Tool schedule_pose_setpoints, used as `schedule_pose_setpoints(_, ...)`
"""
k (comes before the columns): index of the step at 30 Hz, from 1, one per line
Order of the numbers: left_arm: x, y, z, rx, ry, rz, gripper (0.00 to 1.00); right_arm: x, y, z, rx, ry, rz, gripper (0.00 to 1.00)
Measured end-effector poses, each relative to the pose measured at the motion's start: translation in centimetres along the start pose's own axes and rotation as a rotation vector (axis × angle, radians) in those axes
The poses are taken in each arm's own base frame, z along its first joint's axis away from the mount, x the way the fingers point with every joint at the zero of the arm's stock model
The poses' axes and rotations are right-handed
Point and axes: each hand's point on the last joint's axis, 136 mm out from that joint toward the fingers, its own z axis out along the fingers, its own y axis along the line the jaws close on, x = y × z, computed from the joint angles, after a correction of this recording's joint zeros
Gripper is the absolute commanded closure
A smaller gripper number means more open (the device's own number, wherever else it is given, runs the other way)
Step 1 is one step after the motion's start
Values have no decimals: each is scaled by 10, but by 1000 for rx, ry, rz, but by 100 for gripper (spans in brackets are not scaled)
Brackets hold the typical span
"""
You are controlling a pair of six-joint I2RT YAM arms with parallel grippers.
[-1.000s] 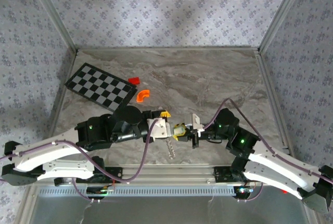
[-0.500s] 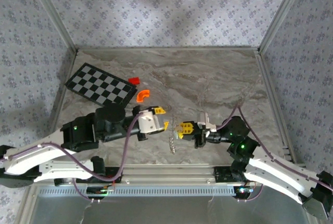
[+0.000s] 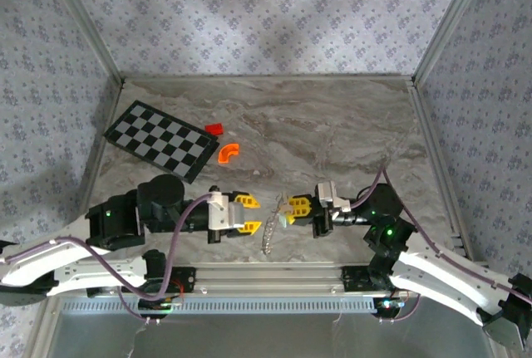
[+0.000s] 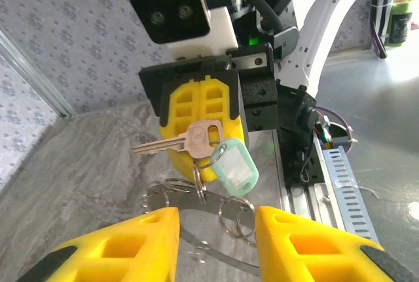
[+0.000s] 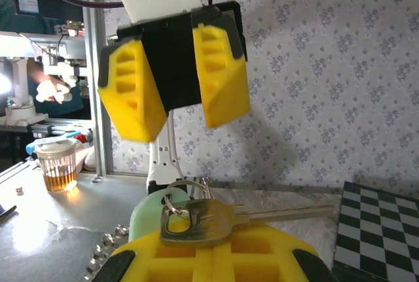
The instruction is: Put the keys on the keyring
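The right gripper (image 3: 293,208) pinched the silver key (image 4: 180,143) tight, and the left gripper (image 3: 247,213), open at its 9 o'clock, needed to grab the hanging keyring (image 3: 270,237) slowly.

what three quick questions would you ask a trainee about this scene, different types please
1. True or false: the right gripper is shut on a silver key.
2. What colour is the tag hanging beside that key? A red, B pale green, C black.
3. Fill in the gap: the left gripper faces the right one with its jaws ____.

Key: 1 true; 2 B; 3 open.
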Motion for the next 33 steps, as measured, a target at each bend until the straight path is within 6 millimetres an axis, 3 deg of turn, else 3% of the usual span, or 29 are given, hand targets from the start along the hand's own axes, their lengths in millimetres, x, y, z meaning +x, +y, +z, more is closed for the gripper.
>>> schedule_pose_setpoints(5,7,1,14,5,25,-13,69,-3,4,2,-24,-3,-8,100)
schedule_pose_setpoints(16,7,9,24,-12,21,-33,77,-7,8,3,-45,-8,-20,100)
schedule_pose_setpoints(25,3,7,25,2,6,-37,100,-5,8,2,-41,2,-19,100)
schedule_pose_setpoints(33,5,6,25,6,4,-34,100,-3,7,1,-33,10,-27,100)
